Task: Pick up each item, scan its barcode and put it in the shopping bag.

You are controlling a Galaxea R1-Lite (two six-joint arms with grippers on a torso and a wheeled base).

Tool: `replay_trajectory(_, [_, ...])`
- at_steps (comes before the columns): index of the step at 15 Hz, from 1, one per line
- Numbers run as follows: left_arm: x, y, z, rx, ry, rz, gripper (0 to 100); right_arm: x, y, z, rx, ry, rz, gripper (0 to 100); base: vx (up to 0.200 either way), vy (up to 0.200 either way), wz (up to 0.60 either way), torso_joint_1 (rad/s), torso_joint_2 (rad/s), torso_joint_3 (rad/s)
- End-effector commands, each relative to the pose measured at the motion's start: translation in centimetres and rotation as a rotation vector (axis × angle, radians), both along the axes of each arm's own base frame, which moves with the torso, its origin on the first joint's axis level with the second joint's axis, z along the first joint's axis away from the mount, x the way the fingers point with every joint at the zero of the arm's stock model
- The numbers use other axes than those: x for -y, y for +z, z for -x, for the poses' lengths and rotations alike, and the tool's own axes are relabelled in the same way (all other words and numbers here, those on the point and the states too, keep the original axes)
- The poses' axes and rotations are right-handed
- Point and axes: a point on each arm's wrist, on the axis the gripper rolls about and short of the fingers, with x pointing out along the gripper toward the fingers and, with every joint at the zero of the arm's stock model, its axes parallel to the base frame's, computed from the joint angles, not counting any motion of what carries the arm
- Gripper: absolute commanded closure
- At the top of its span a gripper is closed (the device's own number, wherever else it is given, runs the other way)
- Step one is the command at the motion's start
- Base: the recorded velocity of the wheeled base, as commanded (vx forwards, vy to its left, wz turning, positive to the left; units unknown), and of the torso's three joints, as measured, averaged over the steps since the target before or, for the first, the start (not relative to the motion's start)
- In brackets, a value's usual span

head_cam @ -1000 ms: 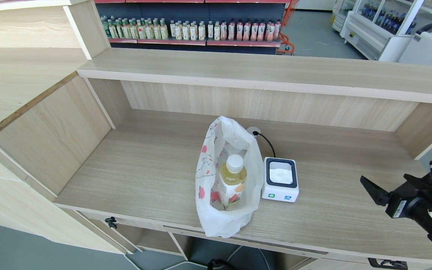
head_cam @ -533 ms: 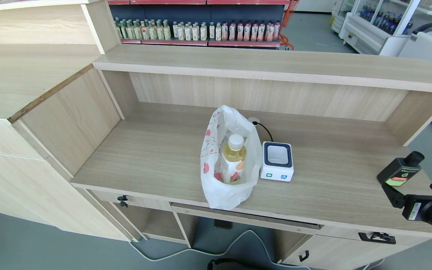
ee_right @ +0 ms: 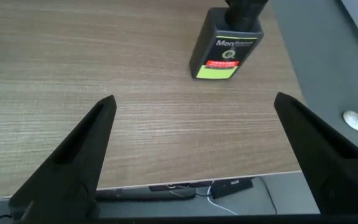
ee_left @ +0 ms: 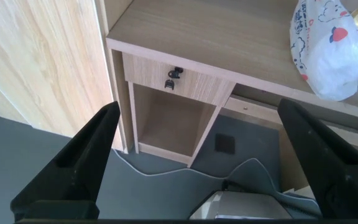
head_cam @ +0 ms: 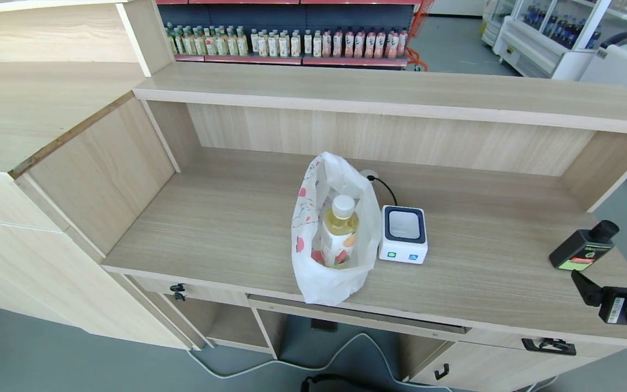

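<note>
On the long wooden counter [head_cam: 210,234], the biggest thing is the white shopping bag [head_cam: 313,272] with red prints. It stands near the front edge, about the middle. Just right of it, almost touching, sits the white scanner [head_cam: 404,234], its dark window facing up and a black cable running to the far side. Well apart, near the counter's right end, is a black bottle [head_cam: 583,251] with a black cap and a green and red label. It stands upright.

The black bottle looks like the item not yet bagged. It is probably stiff plastic with smooth sides, fairly light, and unlikely to break, though it could slip. The flat body below the cap seems the best place to take hold, across its narrow width, leaving the back free for the scanner. No barcode shows.

The bag is thin and soft, with a slack open mouth. A yellow drink bottle [head_cam: 338,231] with a white cap stands upright inside, so little room is left beside it.

The right gripper [ee_right: 194,101] hangs near the counter's front right edge, just short of the black bottle, spread wide and holding nothing. The left gripper [ee_left: 199,107] is also spread wide and holding nothing, low before the counter's left drawer.
</note>
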Motion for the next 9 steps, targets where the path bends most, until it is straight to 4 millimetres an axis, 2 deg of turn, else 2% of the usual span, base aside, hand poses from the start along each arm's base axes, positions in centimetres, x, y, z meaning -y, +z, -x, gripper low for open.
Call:
replay_trajectory(1, [0.0, -0.01, 0.0, 0.0, -0.001, 0.0, 0, 1.07, -0.64, 0.0, -0.039, -0.037, 0.016, 0, 0.0, 0.0, 0.0, 0.0, 0.0, 0.0])
replay_trajectory(7, [-0.01, -0.01, 0.0, 0.0, 0.005, 0.002, 0, 1.75, -0.67, 0.24, -0.043, -0.059, 0.022, 0, 0.0, 0.0, 0.0, 0.0, 0.0, 0.0])
replay_trajectory(9, [-0.02, -0.01, 0.0, 0.0, 0.007, 0.002, 0, 1.73, -0.59, 0.28, -0.04, -0.059, 0.023, 0, 0.0, -0.2, 0.0, 0.002, 0.0, 0.005])
